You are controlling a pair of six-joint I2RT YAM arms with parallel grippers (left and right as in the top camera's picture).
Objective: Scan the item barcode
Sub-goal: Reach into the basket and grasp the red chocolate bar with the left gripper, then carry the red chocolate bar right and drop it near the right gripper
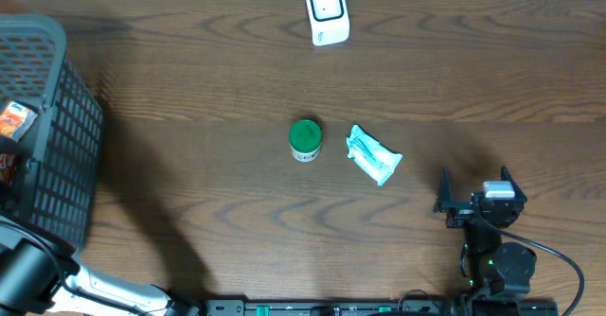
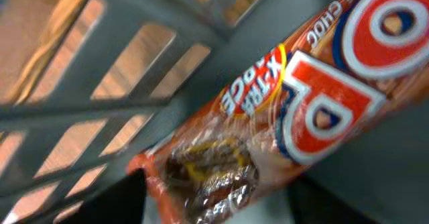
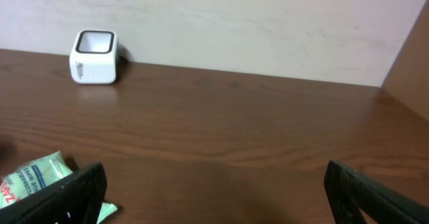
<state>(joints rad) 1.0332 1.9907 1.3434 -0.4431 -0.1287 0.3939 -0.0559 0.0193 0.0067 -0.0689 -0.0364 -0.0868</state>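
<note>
Inside the basket (image 1: pixel 57 89), my left gripper (image 2: pixel 214 207) hangs right over the orange snack pack (image 2: pixel 295 96), a bit over half open, my right gripper (image 3: pixel 214 177) wide and empty; the slick wrapper could slip or snag the mesh before reaching the scanner (image 1: pixel 327 11).

Snack pkt (image 2: pixel 315 103) blurred, cropped at 1 o'clock; basket (image 1: pixel 57 117) cut at 9 o'clock; wipes pkt (image 3: pixel 30 180) clipped at 7 o'clock.
</note>
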